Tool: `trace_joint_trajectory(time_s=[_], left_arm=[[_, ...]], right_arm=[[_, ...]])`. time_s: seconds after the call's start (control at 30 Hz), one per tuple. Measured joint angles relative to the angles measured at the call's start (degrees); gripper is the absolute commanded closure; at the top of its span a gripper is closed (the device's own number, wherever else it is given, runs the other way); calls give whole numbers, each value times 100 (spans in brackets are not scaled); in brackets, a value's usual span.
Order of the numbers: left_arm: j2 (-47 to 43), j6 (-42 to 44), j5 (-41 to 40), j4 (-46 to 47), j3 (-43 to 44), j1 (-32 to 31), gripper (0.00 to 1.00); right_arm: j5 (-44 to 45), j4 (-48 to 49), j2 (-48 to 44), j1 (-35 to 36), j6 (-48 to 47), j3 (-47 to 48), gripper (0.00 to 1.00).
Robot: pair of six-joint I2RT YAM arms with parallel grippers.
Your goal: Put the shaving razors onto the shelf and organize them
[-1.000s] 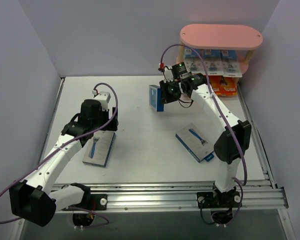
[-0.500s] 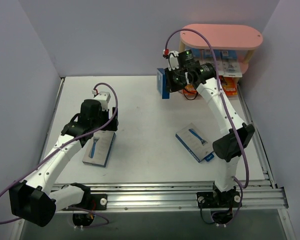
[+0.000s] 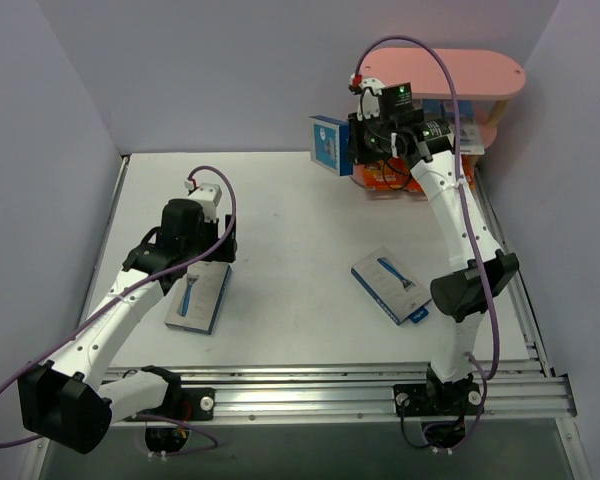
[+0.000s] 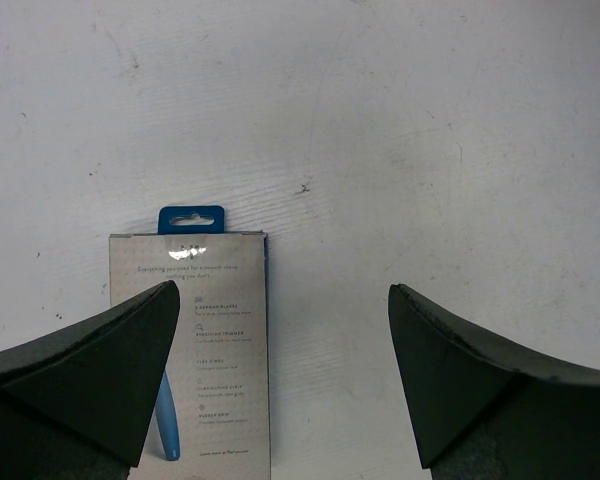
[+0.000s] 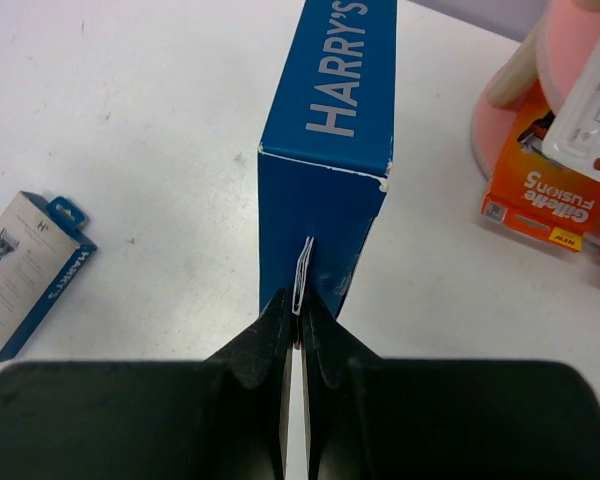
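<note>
**Desk:** Where was the right arm when you checked?

**Me:** I had the right gripper (image 5: 298,300) clenched on the thin hang tab (image 5: 302,262) of a blue Harry's box (image 5: 330,130), the fingers pinched together on that tab alone. From above, the box hung upright in the air over the far side of the table (image 3: 280,190), just left of the pink shelf (image 3: 460,75).

**Desk:** What sat on the shelf?

**Me:** I saw orange Gillette Fusion packs (image 5: 540,195) on the bottom board and white-blue blister cards (image 3: 463,133) on the middle one. My arm covered part of both rows, so I could not count them.

**Desk:** And your left side?

**Me:** The left gripper (image 4: 283,300) was released, with its jaws spread wide and nothing between them. It hung low over the left part of the table. A blue-grey razor box (image 4: 220,350) lay flat there, partly behind one finger in the wrist view. That finger was not touching it.

**Desk:** Anything else loose?

**Me:** A second razor box (image 3: 390,285) lay flat on the right of the table, beside my right arm's elbow and well apart from the shelf.
</note>
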Motion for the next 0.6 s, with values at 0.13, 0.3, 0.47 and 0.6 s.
trace_joint_trajectory(time_s=[0.13, 0.3, 0.47, 0.6], left_arm=[[0, 2, 2, -2, 0, -13, 5], [0, 2, 2, -4, 0, -15, 5], [0, 2, 2, -13, 0, -22, 6], [0, 4, 2, -31, 0, -48, 5]], right_arm=[[-31, 208, -22, -229, 184, 2, 100], [-160, 634, -186, -577, 505, -105, 100], [-195, 859, -380, -767, 579, -87, 100], [-264, 861, -387, -822, 564, 33, 100]])
